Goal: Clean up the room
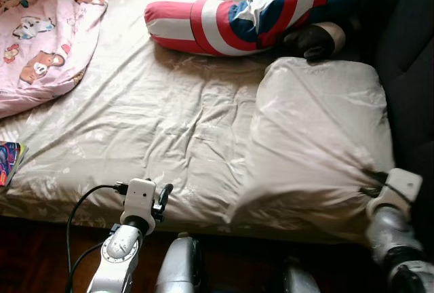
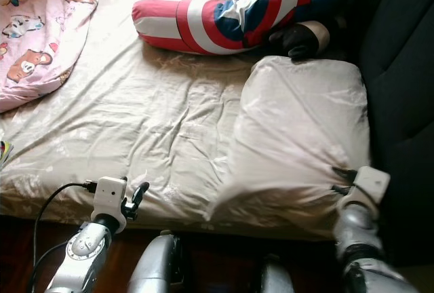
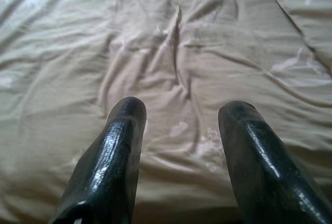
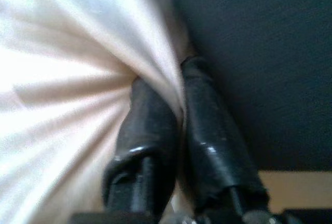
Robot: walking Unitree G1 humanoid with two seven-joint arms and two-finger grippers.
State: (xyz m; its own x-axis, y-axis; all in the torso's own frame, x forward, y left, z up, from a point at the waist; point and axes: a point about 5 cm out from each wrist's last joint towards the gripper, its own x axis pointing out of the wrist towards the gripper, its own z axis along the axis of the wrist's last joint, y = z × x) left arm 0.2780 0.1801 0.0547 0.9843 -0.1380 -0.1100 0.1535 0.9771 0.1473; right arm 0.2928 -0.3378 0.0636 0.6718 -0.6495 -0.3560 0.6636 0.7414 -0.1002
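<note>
Beige pillow (image 1: 319, 137) at 3 o'clock on bed (image 1: 169, 137), near corner pinched tight by right tool (image 4: 179, 110), cloth bunching at fingers. Best lifted slowly, grip kept firm to avoid slipping fabric. Right arm reaching forward at 5 o'clock. Left tool (image 3: 181, 130) spread wide, empty, hovering over sheet at 7 o'clock.
</note>
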